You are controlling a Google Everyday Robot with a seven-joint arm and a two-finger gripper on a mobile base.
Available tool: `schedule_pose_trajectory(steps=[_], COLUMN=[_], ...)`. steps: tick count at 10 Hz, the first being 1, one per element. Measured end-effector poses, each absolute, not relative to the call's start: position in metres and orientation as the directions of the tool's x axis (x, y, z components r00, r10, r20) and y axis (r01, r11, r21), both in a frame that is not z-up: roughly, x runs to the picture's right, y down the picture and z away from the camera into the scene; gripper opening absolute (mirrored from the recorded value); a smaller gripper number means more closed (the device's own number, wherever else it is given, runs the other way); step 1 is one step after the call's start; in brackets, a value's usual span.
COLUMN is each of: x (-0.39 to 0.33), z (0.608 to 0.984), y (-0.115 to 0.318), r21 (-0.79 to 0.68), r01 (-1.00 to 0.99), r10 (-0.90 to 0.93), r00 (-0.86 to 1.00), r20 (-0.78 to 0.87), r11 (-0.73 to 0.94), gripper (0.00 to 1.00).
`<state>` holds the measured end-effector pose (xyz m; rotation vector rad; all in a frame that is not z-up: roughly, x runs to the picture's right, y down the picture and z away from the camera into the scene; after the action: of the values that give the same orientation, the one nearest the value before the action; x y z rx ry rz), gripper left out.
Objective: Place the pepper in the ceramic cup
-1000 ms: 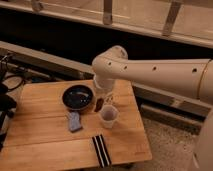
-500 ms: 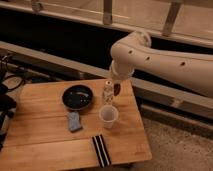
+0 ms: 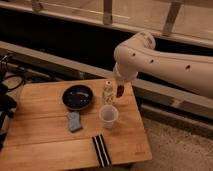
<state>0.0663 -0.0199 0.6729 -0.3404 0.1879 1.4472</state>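
Camera view: gripper [image 3: 120, 88] clamped shut on the pepper [image 3: 120, 93], dark red and hanging down in the air just right of the clear bottle [image 3: 107, 92], above and behind the ceramic cup [image 3: 108, 116]. Cup upright on the wooden table [image 3: 40, 140], near the black pan [image 3: 77, 97]. Against a second ago — raised and shifted right from low beside the bottle; cup unmoved.
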Motion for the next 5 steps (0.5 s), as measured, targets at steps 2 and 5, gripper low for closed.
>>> schedule_pose_trajectory(steps=[2, 5], x=[0.053, 0.038], z=[0.675, 0.671], y=[-0.008, 0.002], r21=[-0.138, -0.176], r01=[-0.985, -0.976], r10=[0.925, 0.916], r00=[0.148, 0.182], r20=[-0.350, -0.357], r11=[0.105, 0.126], gripper=[0.00, 0.00])
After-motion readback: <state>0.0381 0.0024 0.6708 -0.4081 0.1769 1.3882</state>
